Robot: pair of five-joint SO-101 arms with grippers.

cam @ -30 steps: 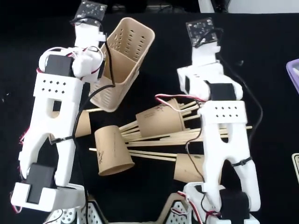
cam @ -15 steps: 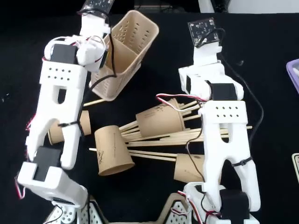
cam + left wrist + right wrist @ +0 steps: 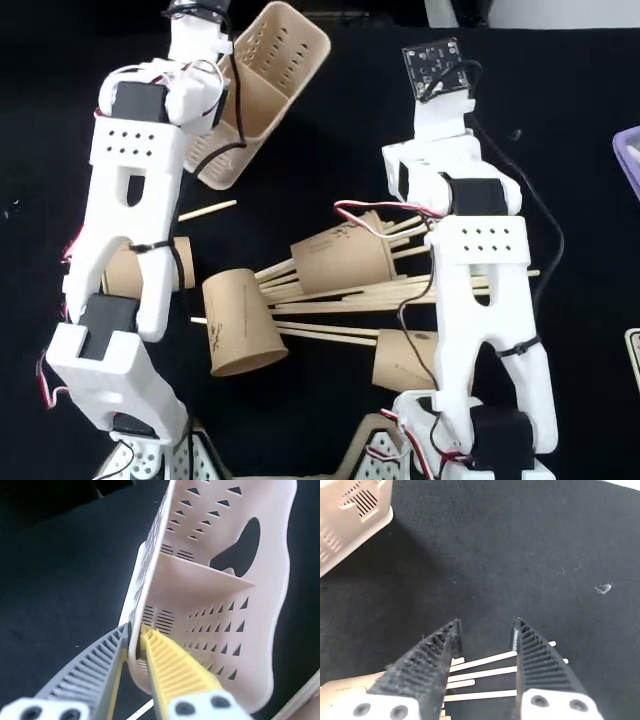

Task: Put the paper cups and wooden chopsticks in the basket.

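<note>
- High view: the basket point(image 3: 268, 90) is held up over the far side of the worktop point(image 3: 570, 150), tilted, with its long axis slanting from near-left to far-right and its mouth turned up and away from the arm bases.
- Left wrist view: the left end effector point(image 3: 135, 642) is closed on the thin wall of the basket point(image 3: 215, 585) at its rim, one finger inside and one outside.
- The chopsticks point(image 3: 330, 305) lie in a loose bundle between the two arms, nearer the bases than the basket, with their long axis roughly across the worktop from left to right.
- One single stick point(image 3: 207, 210) lies apart, just beside the left arm and below the basket.
- Three cups point(image 3: 240, 325) point(image 3: 340, 260) point(image 3: 405, 360) lie on their sides on or against the bundle, and a fourth cup point(image 3: 125, 272) is partly hidden behind the left arm.
- Right wrist view: the right end effector point(image 3: 485, 645) is partly open and holds nothing; it hangs over the far ends of the chopsticks point(image 3: 485, 672).
- The right arm is the nearer one to the pile, and the basket lies to its far-left.
- The sticks run from one finger to the other, so I judge the wrist must turn before closing on them.
</note>
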